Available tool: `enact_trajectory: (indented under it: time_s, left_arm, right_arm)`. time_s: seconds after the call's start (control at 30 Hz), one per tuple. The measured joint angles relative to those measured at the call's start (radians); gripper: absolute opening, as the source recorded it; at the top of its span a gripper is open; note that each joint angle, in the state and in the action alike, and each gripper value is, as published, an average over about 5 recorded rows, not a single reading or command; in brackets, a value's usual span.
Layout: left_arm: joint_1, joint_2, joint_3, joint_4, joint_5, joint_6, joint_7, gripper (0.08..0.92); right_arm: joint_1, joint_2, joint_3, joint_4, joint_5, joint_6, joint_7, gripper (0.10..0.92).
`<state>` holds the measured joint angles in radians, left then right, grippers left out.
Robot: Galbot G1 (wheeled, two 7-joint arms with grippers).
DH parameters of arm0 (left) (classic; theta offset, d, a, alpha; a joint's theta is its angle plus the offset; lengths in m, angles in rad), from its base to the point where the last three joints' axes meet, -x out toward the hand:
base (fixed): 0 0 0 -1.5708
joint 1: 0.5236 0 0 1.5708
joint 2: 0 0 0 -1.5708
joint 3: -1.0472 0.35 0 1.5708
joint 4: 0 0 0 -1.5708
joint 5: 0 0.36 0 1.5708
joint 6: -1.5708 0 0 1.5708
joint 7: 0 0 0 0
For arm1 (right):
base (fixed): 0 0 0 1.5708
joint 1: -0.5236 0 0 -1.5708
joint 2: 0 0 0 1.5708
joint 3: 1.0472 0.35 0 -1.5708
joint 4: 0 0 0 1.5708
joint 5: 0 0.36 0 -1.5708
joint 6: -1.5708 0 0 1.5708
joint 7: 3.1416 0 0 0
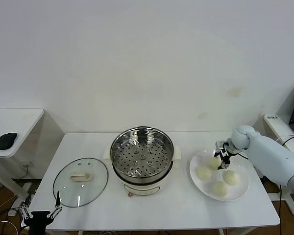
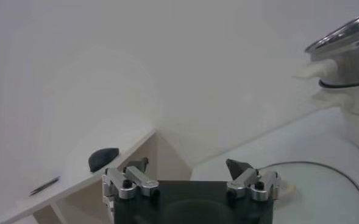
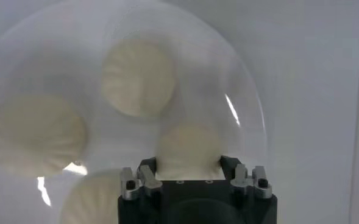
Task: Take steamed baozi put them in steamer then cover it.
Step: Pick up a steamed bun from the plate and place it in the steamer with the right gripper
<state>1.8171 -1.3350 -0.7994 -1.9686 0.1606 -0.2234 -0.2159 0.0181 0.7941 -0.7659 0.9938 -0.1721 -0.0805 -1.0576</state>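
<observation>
Plain white wall behind; white tabletop [image 1: 176, 205] carrying everything. Steamer [image 1: 142, 159] at centre, open, perforated tray bare: no bun inside yet. Cover [image 1: 80, 182] lying flat on the tabletop to the robot's left of the steamer, handle up, not yet placed. White plate [image 1: 196, 182] on the robot's right, all four steamed baozi [image 1: 204, 173] on it, none lifted clear.

Right end effector [image 1: 224, 159] down over the far bun on the plate; in the right wrist view, fingers [image 3: 147, 172] set close against both sides of that bun [image 3: 188, 149], jaws apparently clamped on it. Bun at plate level, no lift visible.

Left end effector [image 1: 39, 215] parked raised at the near left edge of the tabletop, just beside the cover, jaws spread wide, holding nothing.

Progress judged: first pick at the grasp stage only. Nothing completed. Remaining: lift and carry this bun into the steamer, repeat for the other three, then set the cover on the pot.
</observation>
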Motion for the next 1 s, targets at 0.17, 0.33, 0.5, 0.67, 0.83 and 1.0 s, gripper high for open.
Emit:
enact_trajectory:
  time_s: [0.17,0.33,0.5,0.67,0.83,1.0]
  left_arm:
    - [-0.002,0.009,0.001,-0.003,-0.003,0.000,0.000,0.823]
    - [-0.004,0.020,0.003,-0.005,-0.011,0.000,0.000,0.823]
    - [-0.002,0.031,0.002,-0.009,-0.021,-0.002,0.000,0.823]
    - [0.002,0.037,-0.001,-0.016,-0.026,-0.003,0.000,0.823]
    - [0.003,0.037,-0.011,-0.021,-0.031,-0.003,0.000,0.823]
    - [0.009,0.030,-0.022,-0.027,-0.037,-0.008,-0.001,0.823]
  right_arm:
    - [0.100,-0.026,-0.063,0.071,0.074,-0.019,-0.011,0.646]
    - [0.237,-0.025,-0.152,0.138,0.165,-0.033,-0.014,0.652]
    - [0.386,0.006,-0.248,0.192,0.260,-0.041,-0.010,0.653]
    - [0.506,0.072,-0.334,0.219,0.344,-0.036,-0.003,0.653]
    - [0.572,0.162,-0.398,0.226,0.394,-0.017,0.001,0.653]
    - [0.598,0.262,-0.448,0.221,0.407,0.025,0.014,0.653]
